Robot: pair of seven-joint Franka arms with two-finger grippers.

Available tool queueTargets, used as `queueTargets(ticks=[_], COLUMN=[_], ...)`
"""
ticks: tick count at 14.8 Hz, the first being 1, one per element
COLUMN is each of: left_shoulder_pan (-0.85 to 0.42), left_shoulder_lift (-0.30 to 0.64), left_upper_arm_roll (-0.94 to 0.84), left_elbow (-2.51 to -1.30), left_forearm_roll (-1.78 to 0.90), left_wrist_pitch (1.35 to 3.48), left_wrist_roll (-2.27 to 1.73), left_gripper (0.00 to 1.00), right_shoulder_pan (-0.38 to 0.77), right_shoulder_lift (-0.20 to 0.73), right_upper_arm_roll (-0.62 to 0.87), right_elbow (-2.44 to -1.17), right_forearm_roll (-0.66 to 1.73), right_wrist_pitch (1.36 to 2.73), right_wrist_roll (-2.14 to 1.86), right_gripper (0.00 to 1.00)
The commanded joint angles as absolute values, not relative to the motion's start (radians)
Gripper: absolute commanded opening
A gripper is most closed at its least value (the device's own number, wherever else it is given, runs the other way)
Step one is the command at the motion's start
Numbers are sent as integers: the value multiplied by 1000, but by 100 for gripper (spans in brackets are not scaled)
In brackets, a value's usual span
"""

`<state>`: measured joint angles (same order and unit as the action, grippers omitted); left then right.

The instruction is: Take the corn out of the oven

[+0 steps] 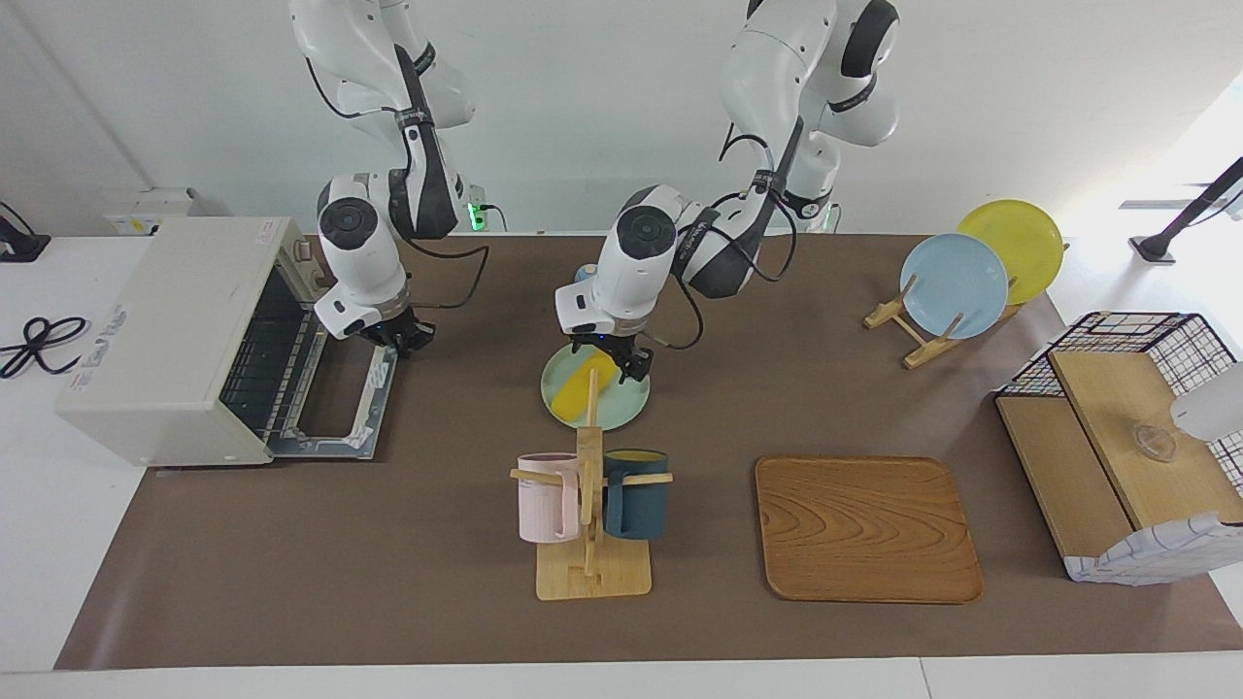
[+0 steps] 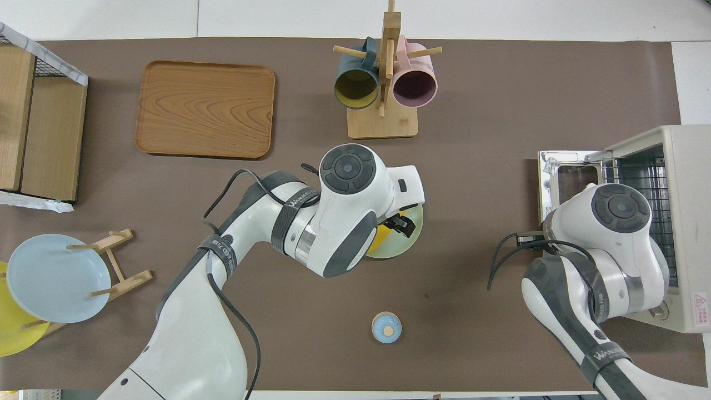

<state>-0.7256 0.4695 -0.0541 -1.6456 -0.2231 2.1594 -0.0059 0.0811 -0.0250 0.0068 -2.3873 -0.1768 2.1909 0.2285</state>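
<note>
The corn (image 1: pixel 575 390) lies flat on a pale green plate (image 1: pixel 621 413) in the middle of the table, outside the oven (image 1: pixel 165 330). A sliver of the corn (image 2: pixel 377 241) shows under the left arm in the overhead view. My left gripper (image 1: pixel 626 367) is low over the plate's edge nearer the robots, at the corn's end, fingers apart and empty. The oven stands at the right arm's end with its door (image 1: pixel 340 388) dropped flat and its wire rack (image 1: pixel 267 359) bare. My right gripper (image 1: pixel 406 340) hovers at the door's outer corner nearer the robots.
A wooden mug rack (image 1: pixel 590 573) with a pink mug and a dark blue mug stands just beyond the plate, farther from the robots. A wooden tray (image 1: pixel 864 529) lies beside it. A plate stand with blue and yellow plates (image 1: pixel 957 286), a wire-and-wood shelf (image 1: pixel 1117 447) and a small blue lid (image 2: pixel 386 326) are also here.
</note>
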Motion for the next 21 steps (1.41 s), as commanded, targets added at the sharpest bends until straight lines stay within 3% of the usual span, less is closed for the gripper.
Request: queueTargets(ticks=[1,4,8,12,14,16,18,19,21], left_shoulder_pan=[-742,-753,-758,-773,-773,-764,-756,-755,-736], left_shoulder_lift=[494,505,500,499,499,497,499,497,499], left_upper_arm_roll=[-38,-38,-37,-35,-37,-37,-37,-35,-34], left_elbow=[-1654,-1664,-1710,-1726,-1726,-1720,-1706,-1698,-1677], left_forearm_roll=[-249,-249,-249,-249,-249,-250,-281,-293,-299], left_wrist_pitch=[2210,2246,2289,2307,2303,2286,2267,2263,2241], left_wrist_roll=[9,6,3,0,0,0,-12,-15,-17], left_gripper=[100,100,100,100,59,36,5,0,0], right_shoulder_pan=[61,35,-90,-135,-130,-121,-120,-115,-71], right_shoulder_lift=[-51,-80,-139,-166,-161,-153,-120,-88,-39], right_upper_arm_roll=[-5,-11,-9,-9,-8,-3,2,6,18], right_elbow=[-2277,-2247,-2238,-2169,-2126,-2086,-1993,-1917,-1792], right_forearm_roll=[-293,-324,-336,-331,-321,-296,-183,-140,-126], right_wrist_pitch=[2039,2020,2013,1928,1887,1861,1815,1759,1654], right_wrist_roll=[186,89,-105,-218,-219,-213,-210,-206,-151], right_gripper=[8,9,11,13,13,13,13,13,13])
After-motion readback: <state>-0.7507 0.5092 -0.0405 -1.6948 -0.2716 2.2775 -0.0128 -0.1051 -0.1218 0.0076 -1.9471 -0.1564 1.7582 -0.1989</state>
